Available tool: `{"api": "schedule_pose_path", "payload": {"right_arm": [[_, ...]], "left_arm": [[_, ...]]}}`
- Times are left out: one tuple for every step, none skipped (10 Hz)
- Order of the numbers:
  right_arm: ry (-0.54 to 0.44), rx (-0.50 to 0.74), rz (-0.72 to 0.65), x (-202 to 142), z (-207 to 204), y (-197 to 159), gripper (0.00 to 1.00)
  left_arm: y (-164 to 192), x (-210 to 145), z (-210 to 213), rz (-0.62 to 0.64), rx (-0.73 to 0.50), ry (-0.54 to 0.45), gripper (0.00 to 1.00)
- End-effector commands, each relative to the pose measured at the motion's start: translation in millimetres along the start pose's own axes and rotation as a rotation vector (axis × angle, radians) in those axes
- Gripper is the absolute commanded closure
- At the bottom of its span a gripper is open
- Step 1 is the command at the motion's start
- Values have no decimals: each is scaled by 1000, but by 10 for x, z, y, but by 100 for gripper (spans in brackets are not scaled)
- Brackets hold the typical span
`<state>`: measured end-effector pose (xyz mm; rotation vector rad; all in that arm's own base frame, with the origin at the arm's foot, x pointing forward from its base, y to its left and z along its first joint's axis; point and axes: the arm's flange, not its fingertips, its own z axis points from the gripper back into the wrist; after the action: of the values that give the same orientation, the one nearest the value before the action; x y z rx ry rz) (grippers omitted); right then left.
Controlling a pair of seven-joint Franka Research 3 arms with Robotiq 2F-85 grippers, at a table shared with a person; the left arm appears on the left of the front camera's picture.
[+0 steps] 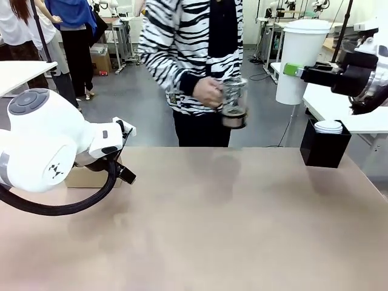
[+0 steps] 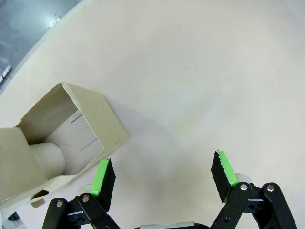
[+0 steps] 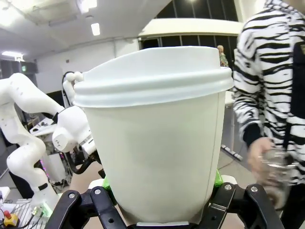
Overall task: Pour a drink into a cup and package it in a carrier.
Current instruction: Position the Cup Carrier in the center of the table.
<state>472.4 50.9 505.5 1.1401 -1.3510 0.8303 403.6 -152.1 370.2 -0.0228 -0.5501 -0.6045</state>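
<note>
Your right gripper [image 3: 162, 186] pinches the lidded cup [image 3: 157, 133] upright, lifted clear of the table [image 1: 242, 230]. The carrier [image 2: 112, 125] lies well off to its left and lower, open side up, just beside your spread left gripper [image 2: 163, 164]. Farther out, the person's hand [image 1: 208, 92] holds the jug [image 1: 234, 104].

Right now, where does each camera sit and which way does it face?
Front: between the arms, facing across the table at the person with jug; left arm, right gripper show.
Left wrist: faces down at carrier, table; open left gripper.
Right wrist: faces the held cup; right gripper.
Shared: front and right wrist show cup, person.
</note>
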Motion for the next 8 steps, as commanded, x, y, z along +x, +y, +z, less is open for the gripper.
{"api": "schedule_pose_path", "payload": {"right_arm": [[1, -4, 28, 84, -48, -22, 20], [1, -4, 28, 84, -48, -22, 20], [1, -4, 28, 84, -48, -22, 20], [1, -4, 28, 84, -48, -22, 20], [1, -4, 28, 84, -48, -22, 20], [1, -4, 28, 84, -48, -22, 20], [1, -4, 28, 84, -48, -22, 20], [1, -4, 28, 84, -48, -22, 20]], "left_arm": [[1, -3, 3, 1, -2, -1, 0], [1, -3, 3, 1, -2, -1, 0], [1, -3, 3, 1, -2, -1, 0], [1, -3, 3, 1, -2, -1, 0], [1, -3, 3, 1, -2, -1, 0], [1, -3, 3, 1, -2, -1, 0], [0, 0, 0, 0, 0, 0, 0], [53, 111, 192, 24, 5, 20, 0]]}}
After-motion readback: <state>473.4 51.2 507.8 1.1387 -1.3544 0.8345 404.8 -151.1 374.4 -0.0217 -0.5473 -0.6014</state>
